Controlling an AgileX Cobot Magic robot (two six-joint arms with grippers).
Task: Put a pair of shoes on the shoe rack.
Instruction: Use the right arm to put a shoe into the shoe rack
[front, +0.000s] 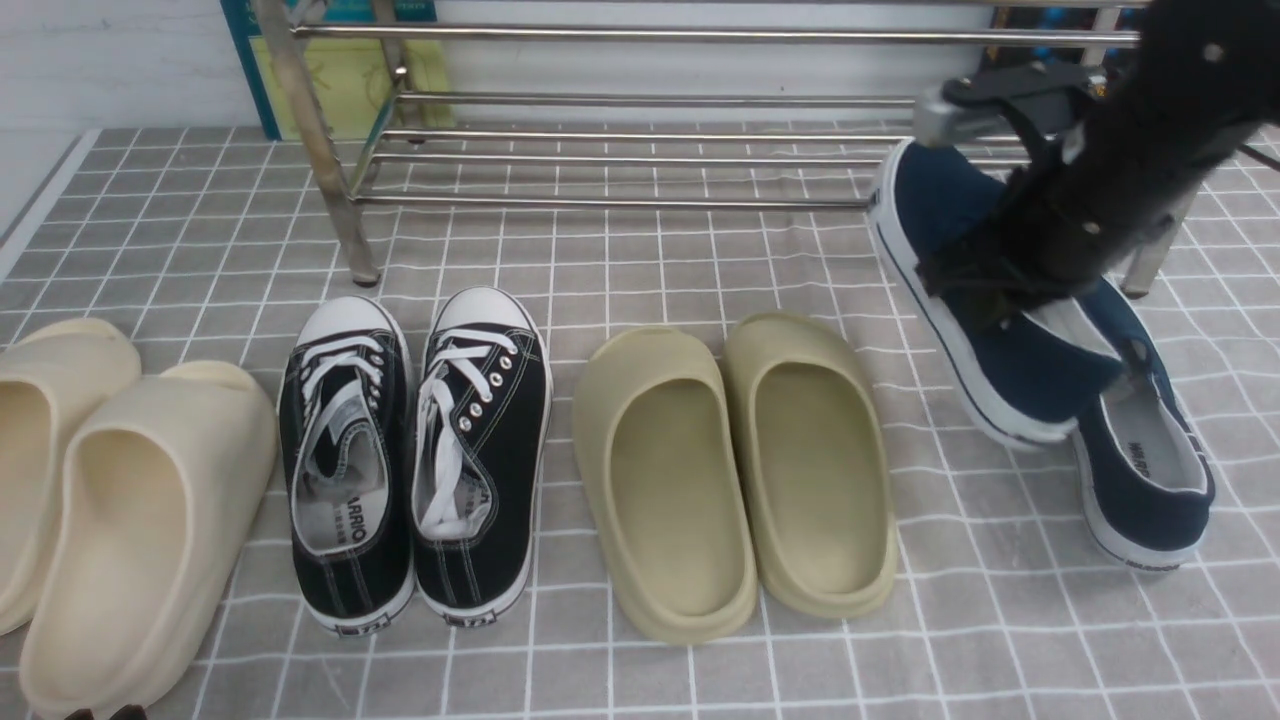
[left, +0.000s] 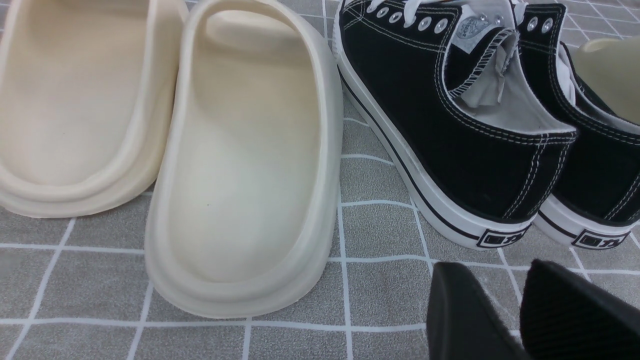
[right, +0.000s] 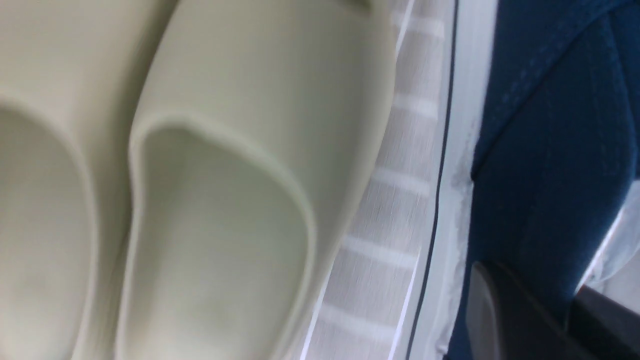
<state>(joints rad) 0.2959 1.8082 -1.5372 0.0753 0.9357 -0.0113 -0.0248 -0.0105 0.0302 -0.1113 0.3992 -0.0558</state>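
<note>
Clamped on the side wall of one blue shoe (front: 935, 195), the right tool (front: 985, 285) holds it tilted over its mate (front: 1150, 470) on the bench (front: 640, 280), toe near the rack (front: 640, 33), where it could slip or snag a bar; the left tool (left: 495, 280) sits parted, empty.

The robot's right arm (front: 1130, 160) slanted down from the upper right of the front view, its black wrist angled toward the left. The right gripper (front: 990, 285) was clamped on a navy shoe (front: 945, 205), with one finger (right: 505, 310) pressed flat against the canvas side. The left gripper (left: 520, 320) hung low, its two black fingers (left: 465, 310) parted.
</note>
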